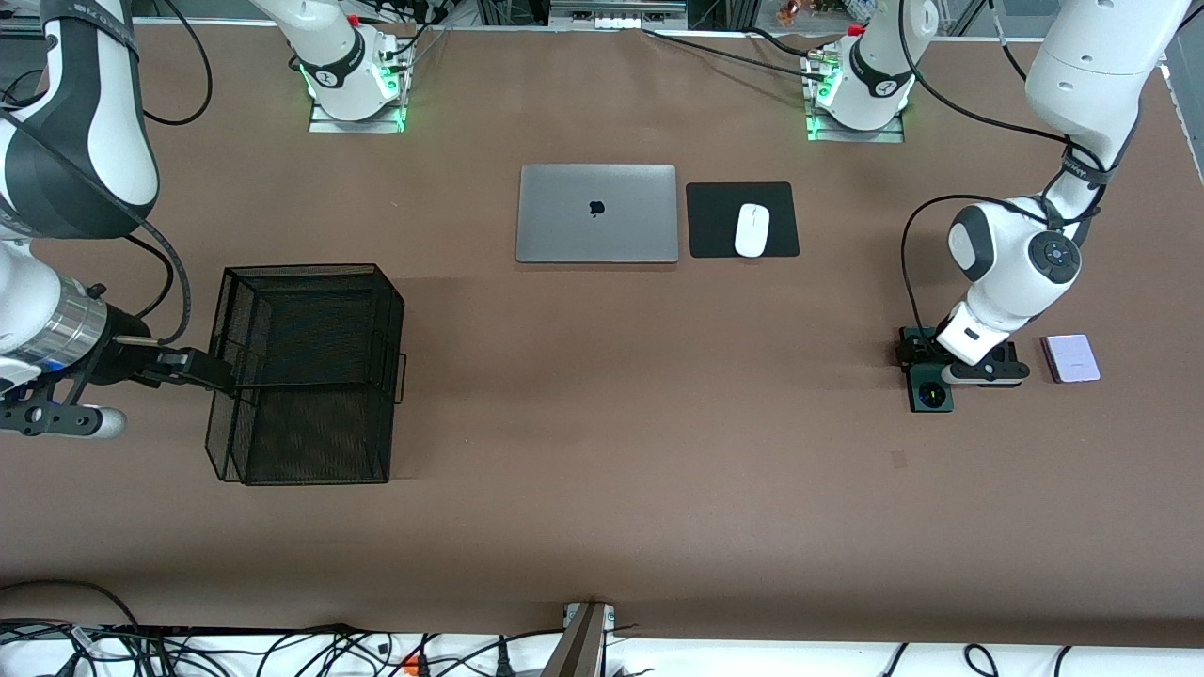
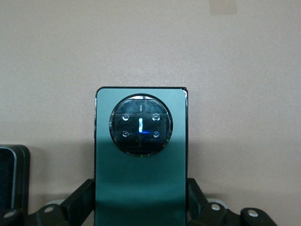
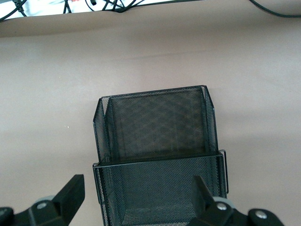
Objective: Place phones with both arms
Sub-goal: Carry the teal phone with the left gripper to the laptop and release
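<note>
The long dark-green phone (image 1: pixel 930 395) with a round camera ring lies on the table at the left arm's end. It also shows in the left wrist view (image 2: pixel 141 179). My left gripper (image 1: pixel 933 362) (image 2: pixel 141 203) is low over it, with a finger against each long edge. The small black phone (image 2: pixel 11 181) lies beside it, mostly hidden under the hand in the front view. The pale-lilac phone (image 1: pixel 1070 358) lies beside them, closer to the table's end. My right gripper (image 1: pixel 199 369) (image 3: pixel 139 200) is open high above a black mesh basket (image 1: pixel 306 376).
The mesh basket (image 3: pixel 157 136) stands at the right arm's end. A grey laptop (image 1: pixel 596 213) lies shut near the bases. A white mouse (image 1: pixel 752 229) sits on a black pad (image 1: pixel 715 221) beside it. Cables run along the table's near edge.
</note>
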{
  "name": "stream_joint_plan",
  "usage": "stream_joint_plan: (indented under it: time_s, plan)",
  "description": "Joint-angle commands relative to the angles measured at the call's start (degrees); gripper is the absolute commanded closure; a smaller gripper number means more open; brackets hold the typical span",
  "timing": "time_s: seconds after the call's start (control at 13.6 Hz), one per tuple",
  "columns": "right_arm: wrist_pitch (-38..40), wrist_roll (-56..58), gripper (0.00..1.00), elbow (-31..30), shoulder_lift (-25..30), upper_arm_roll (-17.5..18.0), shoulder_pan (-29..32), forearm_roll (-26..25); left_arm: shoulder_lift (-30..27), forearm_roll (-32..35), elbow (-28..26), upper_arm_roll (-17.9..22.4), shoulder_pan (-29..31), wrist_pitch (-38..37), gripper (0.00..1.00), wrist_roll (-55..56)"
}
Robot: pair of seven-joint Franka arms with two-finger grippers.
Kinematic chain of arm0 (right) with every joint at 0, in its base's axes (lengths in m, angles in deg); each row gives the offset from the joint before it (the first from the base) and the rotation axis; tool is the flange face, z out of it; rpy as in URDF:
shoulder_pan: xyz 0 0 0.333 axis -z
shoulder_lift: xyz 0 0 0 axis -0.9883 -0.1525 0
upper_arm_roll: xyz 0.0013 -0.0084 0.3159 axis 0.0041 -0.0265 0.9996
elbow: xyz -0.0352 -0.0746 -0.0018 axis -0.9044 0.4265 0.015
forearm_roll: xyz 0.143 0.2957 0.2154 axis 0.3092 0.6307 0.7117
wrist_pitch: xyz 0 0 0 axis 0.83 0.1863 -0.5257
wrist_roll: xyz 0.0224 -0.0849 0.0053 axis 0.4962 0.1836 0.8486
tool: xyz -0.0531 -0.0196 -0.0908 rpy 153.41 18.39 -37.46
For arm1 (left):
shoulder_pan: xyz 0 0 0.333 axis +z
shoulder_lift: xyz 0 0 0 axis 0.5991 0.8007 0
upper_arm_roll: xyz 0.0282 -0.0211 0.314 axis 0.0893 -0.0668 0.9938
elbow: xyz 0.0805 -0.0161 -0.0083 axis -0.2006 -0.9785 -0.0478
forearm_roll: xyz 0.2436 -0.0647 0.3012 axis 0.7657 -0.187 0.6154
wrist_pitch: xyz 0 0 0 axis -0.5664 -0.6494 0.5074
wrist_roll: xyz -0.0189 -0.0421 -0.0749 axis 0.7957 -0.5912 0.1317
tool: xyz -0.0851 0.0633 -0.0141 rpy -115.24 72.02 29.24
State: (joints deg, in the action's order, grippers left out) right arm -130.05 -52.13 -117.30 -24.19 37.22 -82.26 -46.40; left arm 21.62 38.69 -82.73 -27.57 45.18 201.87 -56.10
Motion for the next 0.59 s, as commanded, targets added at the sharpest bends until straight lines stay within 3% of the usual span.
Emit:
stream_joint_plan:
  time_s: [0.0, 0.37, 0.51]
  plan:
    - [0.69, 0.92, 0.0, -1.36, 1.82, 0.15, 0.42, 0.66, 3.09, -1.56, 4.61, -0.34, 0.24, -3.26, 0.9, -0.02]
    - [0.69, 0.92, 0.0, -1.36, 1.81, 0.15, 0.42, 0.66, 1.77, -1.56, 13.84, -1.56, -0.55, -17.23, 1.0, 3.49]
    - [0.69, 0.92, 0.0, -1.36, 1.73, 0.15, 0.42, 0.66, 1.86, -1.56, 15.78, -1.92, -0.81, -19.1, 1.0, 5.07]
